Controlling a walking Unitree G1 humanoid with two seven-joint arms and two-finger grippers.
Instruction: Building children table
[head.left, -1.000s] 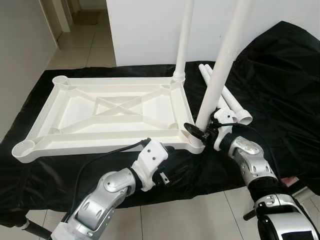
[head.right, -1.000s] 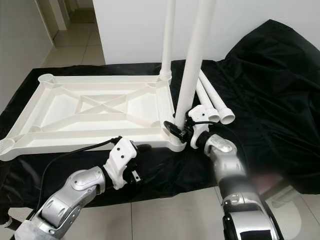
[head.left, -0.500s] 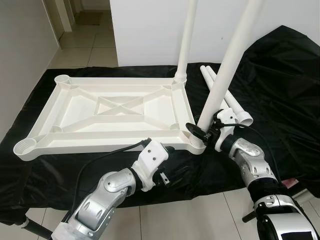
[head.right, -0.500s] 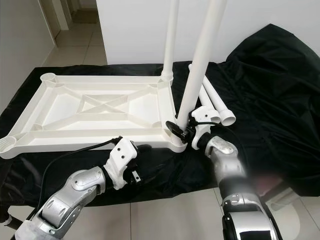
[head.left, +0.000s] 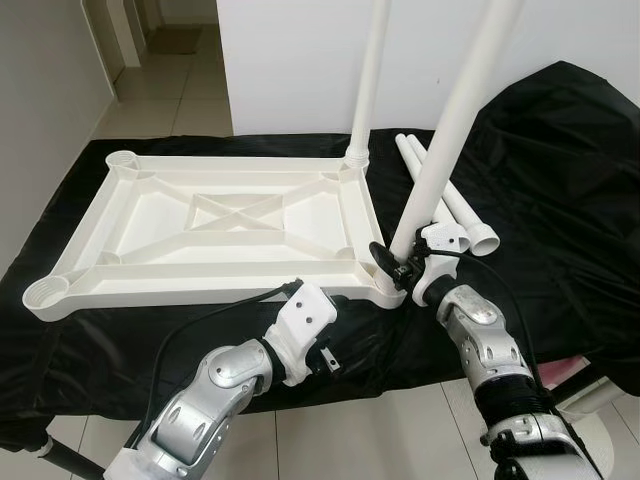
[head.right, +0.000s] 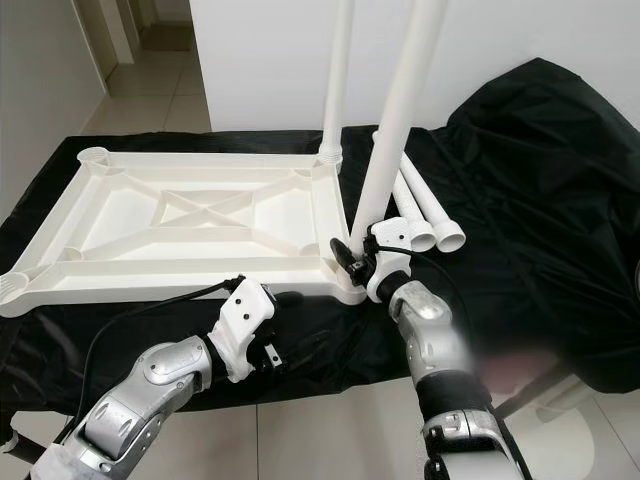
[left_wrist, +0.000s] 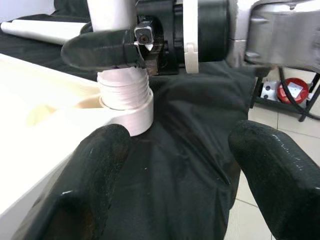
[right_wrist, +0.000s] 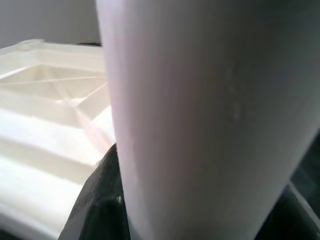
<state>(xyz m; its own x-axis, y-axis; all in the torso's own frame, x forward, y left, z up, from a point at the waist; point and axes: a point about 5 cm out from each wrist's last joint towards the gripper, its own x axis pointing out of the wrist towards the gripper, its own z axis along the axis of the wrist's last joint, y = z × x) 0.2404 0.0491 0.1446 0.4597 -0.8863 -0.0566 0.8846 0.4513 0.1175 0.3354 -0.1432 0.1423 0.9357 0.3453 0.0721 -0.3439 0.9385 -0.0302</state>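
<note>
Nearest you is pale tiled floor, glossy, with a black cloth draped in soft folds over the low work surface. Your left gripper hovers over that cloth at the near edge of the white plastic tabletop, its two rounded black fingers spread apart with nothing between them.

Just beyond, your right gripper is clamped on the near table leg, a smooth white tube that tilts a little and stands in the tabletop's near right corner socket (the ribbed thread at its foot shows above the socket rim).

The tabletop lies upside down, a ribbed rectangle with a moulded cross brace and round sockets at the corners. A second leg stands upright in the far right socket. Two spare legs lie side by side on the cloth to the right.

Behind it all stands a plain white wall, with a tiled corridor running away on the left. No writing can be read.
</note>
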